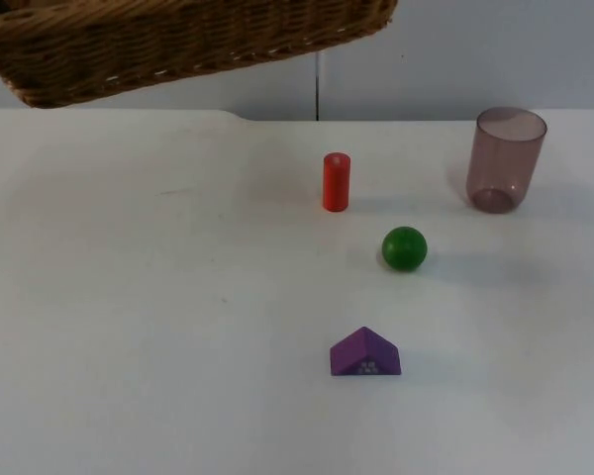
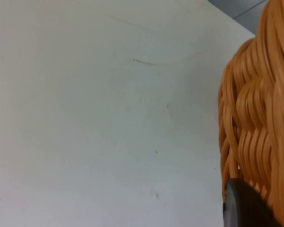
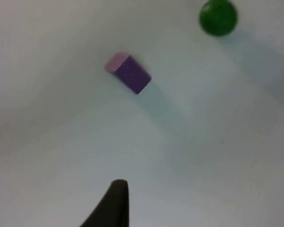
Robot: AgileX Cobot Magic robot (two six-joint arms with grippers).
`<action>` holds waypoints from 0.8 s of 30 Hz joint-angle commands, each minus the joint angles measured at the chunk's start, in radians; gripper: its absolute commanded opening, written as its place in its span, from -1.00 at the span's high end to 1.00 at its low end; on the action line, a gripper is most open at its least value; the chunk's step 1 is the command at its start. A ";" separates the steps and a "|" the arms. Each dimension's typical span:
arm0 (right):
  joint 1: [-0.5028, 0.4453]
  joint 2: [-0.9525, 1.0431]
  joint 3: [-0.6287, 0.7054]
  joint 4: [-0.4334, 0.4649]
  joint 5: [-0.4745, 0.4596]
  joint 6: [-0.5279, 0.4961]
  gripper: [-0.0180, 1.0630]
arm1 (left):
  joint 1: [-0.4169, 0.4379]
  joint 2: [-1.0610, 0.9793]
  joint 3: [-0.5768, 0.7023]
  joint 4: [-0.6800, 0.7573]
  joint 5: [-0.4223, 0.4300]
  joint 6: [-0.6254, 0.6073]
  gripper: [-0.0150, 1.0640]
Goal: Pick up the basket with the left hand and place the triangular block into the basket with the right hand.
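Note:
The woven wicker basket (image 1: 178, 45) hangs tilted in the air over the table's far left. Its wall (image 2: 260, 118) presses against my left gripper (image 2: 246, 208), which is shut on its rim. The purple triangular block (image 1: 365, 353) lies on the white table (image 1: 129, 297) near the front middle, with nothing touching it. My right gripper (image 3: 114, 201) hovers above the table some way off from the block (image 3: 128, 72).
A green ball (image 1: 404, 247) rests just behind the block and appears beyond it in the right wrist view (image 3: 218, 17). A red cylinder (image 1: 337, 181) stands upright farther back. A translucent brownish cup (image 1: 505, 158) stands at the back right.

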 commanded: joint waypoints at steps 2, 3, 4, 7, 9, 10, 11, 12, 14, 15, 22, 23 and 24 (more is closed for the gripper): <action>0.106 0.085 -0.003 0.008 -0.051 -0.080 -0.96 | -0.004 -0.016 -0.004 -0.020 -0.028 0.004 0.98; 0.151 0.117 -0.003 0.007 -0.074 -0.099 -0.96 | -0.004 -0.016 -0.004 -0.020 -0.028 0.017 0.98; 0.186 0.149 -0.003 0.007 -0.096 -0.116 -0.96 | -0.004 -0.016 -0.004 -0.020 -0.024 0.024 0.98; 0.266 0.208 -0.003 0.007 -0.133 -0.151 -0.96 | -0.004 -0.016 -0.004 -0.019 -0.021 0.024 0.98; 0.329 0.267 -0.003 0.007 -0.168 -0.186 -0.96 | -0.004 -0.016 -0.004 -0.019 -0.021 0.024 0.98; 0.358 0.298 -0.003 0.007 -0.186 -0.208 -0.96 | -0.004 -0.016 -0.004 -0.019 -0.021 0.024 0.98; 0.381 0.328 -0.003 0.004 -0.216 -0.224 -0.96 | -0.004 -0.016 -0.004 -0.019 -0.021 0.024 0.98; 0.400 0.356 -0.003 -0.001 -0.243 -0.243 -0.96 | -0.004 -0.016 -0.004 -0.019 -0.021 0.024 0.98; 0.418 0.377 -0.003 -0.001 -0.282 -0.263 -0.96 | -0.004 -0.016 -0.004 -0.019 -0.021 0.024 0.98; 0.430 0.401 -0.003 -0.001 -0.325 -0.281 -0.96 | -0.004 -0.016 -0.004 -0.019 -0.021 0.024 0.98; 0.435 0.531 -0.058 -0.015 -0.446 -0.323 -0.96 | -0.004 -0.016 -0.004 -0.019 -0.021 0.030 0.98; 0.435 0.531 -0.058 -0.015 -0.446 -0.323 -0.96 | -0.004 -0.016 -0.004 -0.019 -0.021 0.030 0.98; 0.435 0.557 -0.084 -0.034 -0.424 -0.323 -0.96 | -0.004 -0.016 -0.004 -0.019 -0.021 0.030 0.98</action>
